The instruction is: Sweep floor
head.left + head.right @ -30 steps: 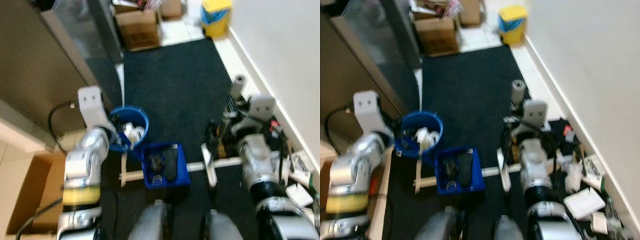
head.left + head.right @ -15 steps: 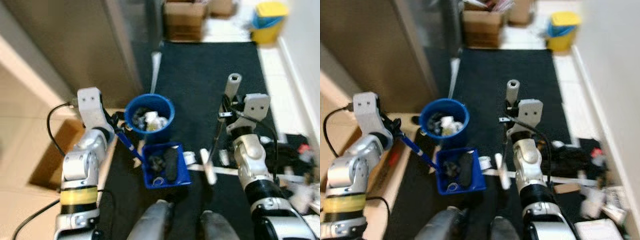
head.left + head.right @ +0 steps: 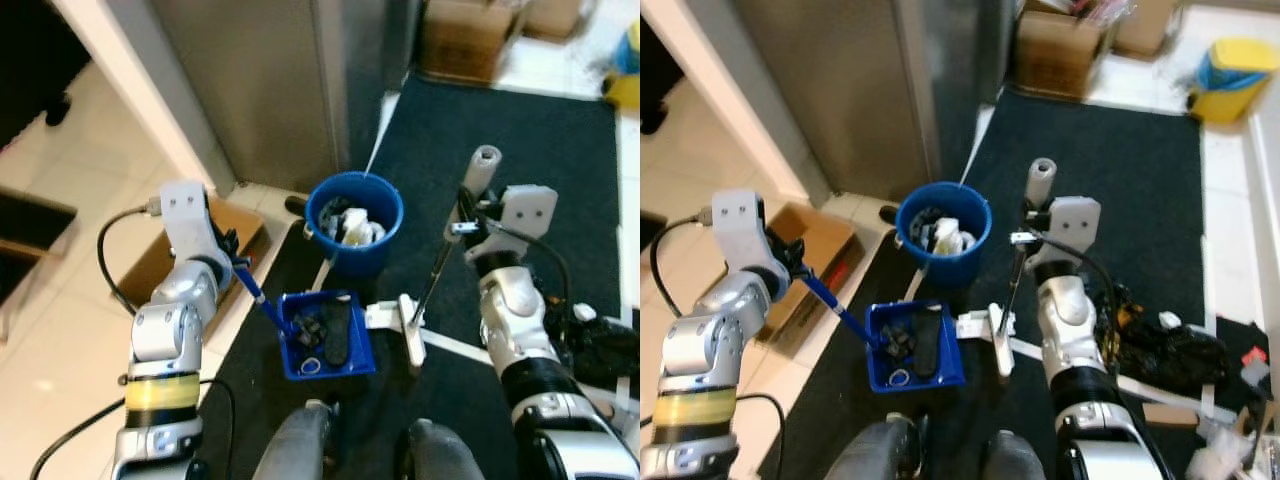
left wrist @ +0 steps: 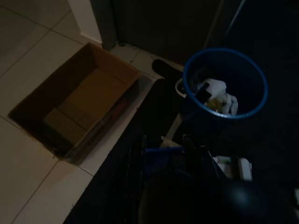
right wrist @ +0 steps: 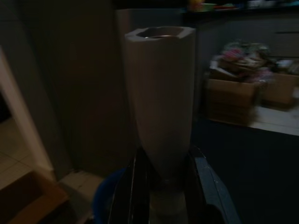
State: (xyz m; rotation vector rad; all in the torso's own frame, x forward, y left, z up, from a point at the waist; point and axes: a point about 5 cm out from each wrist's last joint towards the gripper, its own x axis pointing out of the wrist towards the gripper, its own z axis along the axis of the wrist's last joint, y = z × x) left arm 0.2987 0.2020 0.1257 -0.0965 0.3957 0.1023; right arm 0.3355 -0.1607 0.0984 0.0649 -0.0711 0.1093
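My right end effector grips the broom handle; my left end effector grasps the blue dustpan, whose load sits just short of the blue bin ahead.

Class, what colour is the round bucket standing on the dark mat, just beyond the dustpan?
The bucket is blue; the right eye view shows it best.

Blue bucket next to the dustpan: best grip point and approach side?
Take the blue bucket by its rim at the robot-facing edge, coming down from above: it stands upright and open-topped, and trash fills the middle. The wall behind and the blue dustpan in front make a side approach look awkward.
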